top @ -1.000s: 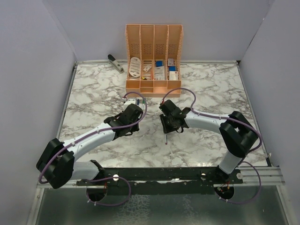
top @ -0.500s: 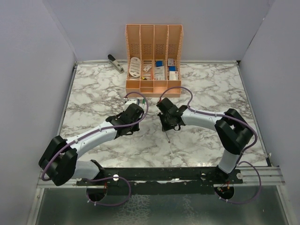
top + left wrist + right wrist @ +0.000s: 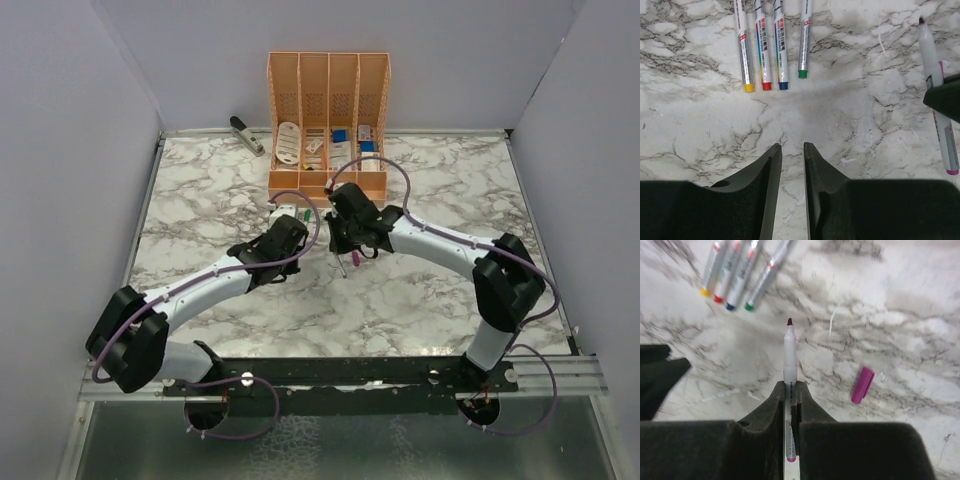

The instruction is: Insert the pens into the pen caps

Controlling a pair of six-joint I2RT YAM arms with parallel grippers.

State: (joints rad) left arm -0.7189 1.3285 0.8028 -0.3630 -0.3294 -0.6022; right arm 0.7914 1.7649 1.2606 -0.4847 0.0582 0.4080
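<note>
In the right wrist view my right gripper (image 3: 791, 384) is shut on a whitish pen (image 3: 789, 352) whose dark purple tip points away from me. A purple pen cap (image 3: 862, 385) lies loose on the marble to the right of it. Several more pens (image 3: 763, 47) lie side by side, showing yellow, red, blue and green ends. My left gripper (image 3: 792, 146) hovers just short of them, its jaws a narrow gap apart with only marble between. The held pen (image 3: 932, 75) shows at the right edge of the left wrist view. No other loose caps show.
An orange organiser (image 3: 328, 185) with stationery stands at the back middle of the marble table (image 3: 200, 190). A grey stapler (image 3: 246, 134) lies at the back left. Both arms meet close together in front of the organiser.
My right gripper, holding the pen, has moved away from the near edge and leftward, toward the organiser and the left gripper. The left arm has edged slightly forward.
</note>
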